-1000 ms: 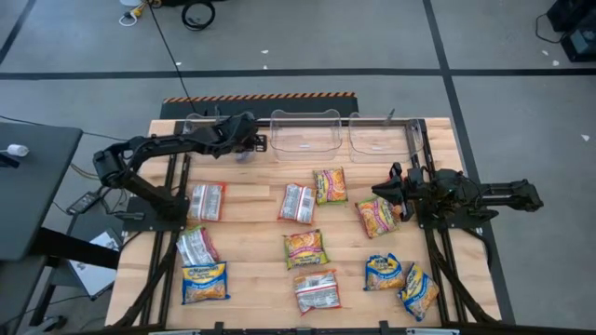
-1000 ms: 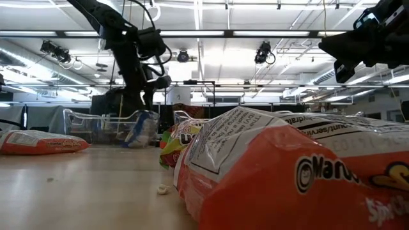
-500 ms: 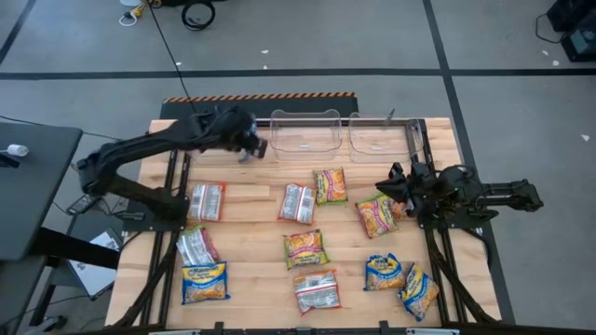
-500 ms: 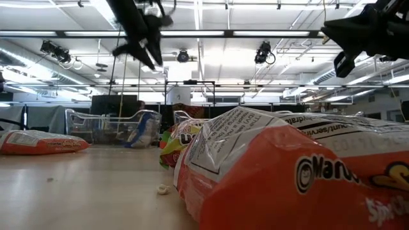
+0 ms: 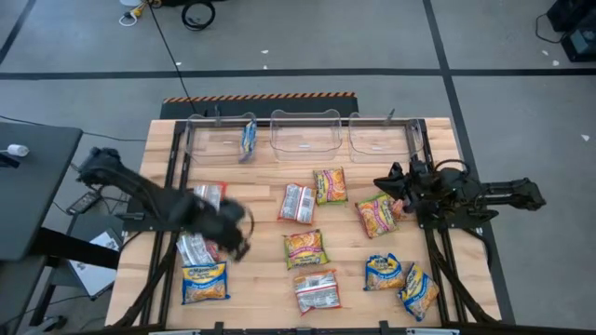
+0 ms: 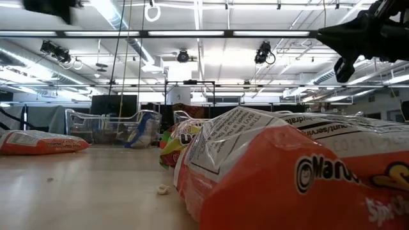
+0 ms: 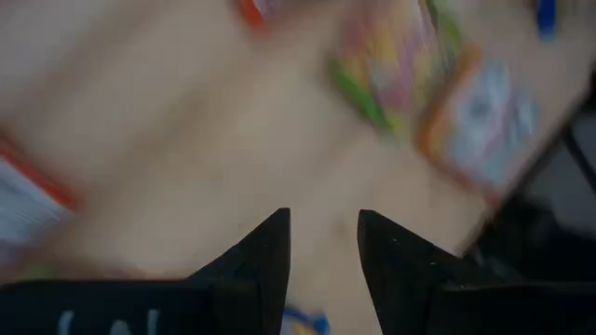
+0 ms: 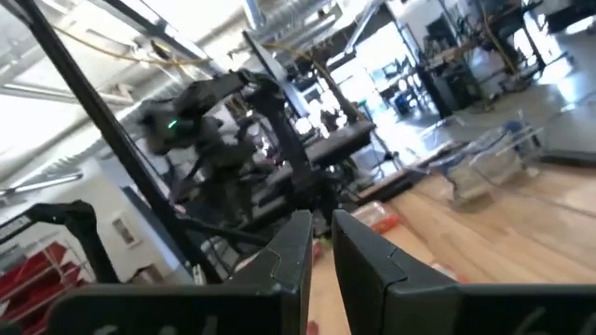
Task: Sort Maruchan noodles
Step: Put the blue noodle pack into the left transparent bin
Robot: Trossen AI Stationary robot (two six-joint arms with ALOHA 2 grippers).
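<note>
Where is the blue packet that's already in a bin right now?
In the high view, the blue packet stands on edge inside the leftmost clear bin at the table's far edge, against that bin's right wall, beside the middle bin.

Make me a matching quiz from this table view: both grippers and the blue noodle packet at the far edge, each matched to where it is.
Things:
1. left gripper
2. right gripper
3. far blue packet

Places:
A. inside the left clear bin
B. over the table's right side, by a yellow-green packet
C. over the near-left area, by an orange-red packet

Pairs: 1-C, 2-B, 3-A
</note>
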